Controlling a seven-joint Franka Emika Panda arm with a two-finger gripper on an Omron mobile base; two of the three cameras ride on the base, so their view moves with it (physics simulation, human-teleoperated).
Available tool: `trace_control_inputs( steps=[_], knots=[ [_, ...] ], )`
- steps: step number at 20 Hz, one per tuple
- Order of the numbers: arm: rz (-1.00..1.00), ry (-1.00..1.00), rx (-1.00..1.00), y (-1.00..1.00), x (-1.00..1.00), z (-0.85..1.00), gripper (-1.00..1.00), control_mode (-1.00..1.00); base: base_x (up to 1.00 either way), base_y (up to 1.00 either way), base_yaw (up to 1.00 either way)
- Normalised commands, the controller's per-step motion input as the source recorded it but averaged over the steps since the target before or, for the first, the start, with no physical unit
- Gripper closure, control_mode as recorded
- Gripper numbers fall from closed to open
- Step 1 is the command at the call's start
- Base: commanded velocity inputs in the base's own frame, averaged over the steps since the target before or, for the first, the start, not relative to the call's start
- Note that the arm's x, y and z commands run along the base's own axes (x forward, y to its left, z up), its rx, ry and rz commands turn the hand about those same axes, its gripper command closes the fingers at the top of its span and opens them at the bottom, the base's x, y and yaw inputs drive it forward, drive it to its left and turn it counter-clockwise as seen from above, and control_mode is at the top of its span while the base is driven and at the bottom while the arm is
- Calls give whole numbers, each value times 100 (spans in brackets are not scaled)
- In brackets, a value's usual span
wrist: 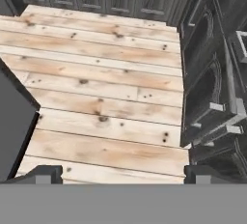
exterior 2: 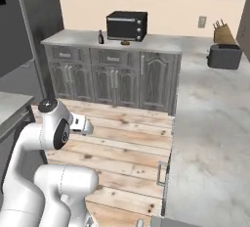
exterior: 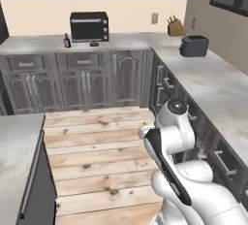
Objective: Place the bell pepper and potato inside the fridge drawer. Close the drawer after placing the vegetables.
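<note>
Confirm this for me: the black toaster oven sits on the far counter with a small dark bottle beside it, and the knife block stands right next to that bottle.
Not quite. The knife block is not next to the bottle; it stands far along the counter in the corner, near the dark toaster. The toaster oven does sit beside the bottle. The left base view shows this.

Grey kitchen, plank floor.
Pale wooden floor [exterior: 97, 146] meets grey cabinets [exterior: 82, 81]; a black toaster oven [exterior: 89, 26] tops the marbled bench [exterior: 213, 83].

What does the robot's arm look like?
The arm is smooth, glossy white, made of fat rounded segments with dark joint caps and a black stripe along one link. The pincer ends in two small dark, blocky fingertips.
</note>
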Motion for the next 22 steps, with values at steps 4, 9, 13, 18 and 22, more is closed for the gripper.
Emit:
trace_control_inputs(
  steps=[4, 9, 13, 18, 22],
  knots=[
    [0, 0, 0, 0, 0, 0, -100, 100, 100, 0, -5],
    [0, 0, 0, 0, 0, 0, -100, 100, 99, 15, -8],
    [0, 0, 0, 0, 0, 0, -100, 100, 95, 38, -6],
    [0, 0, 0, 0, 0, 0, -100, 100, 91, 49, -6],
    [0, 0, 0, 0, 0, 0, -100, 100, 93, 53, -5]
  ],
)
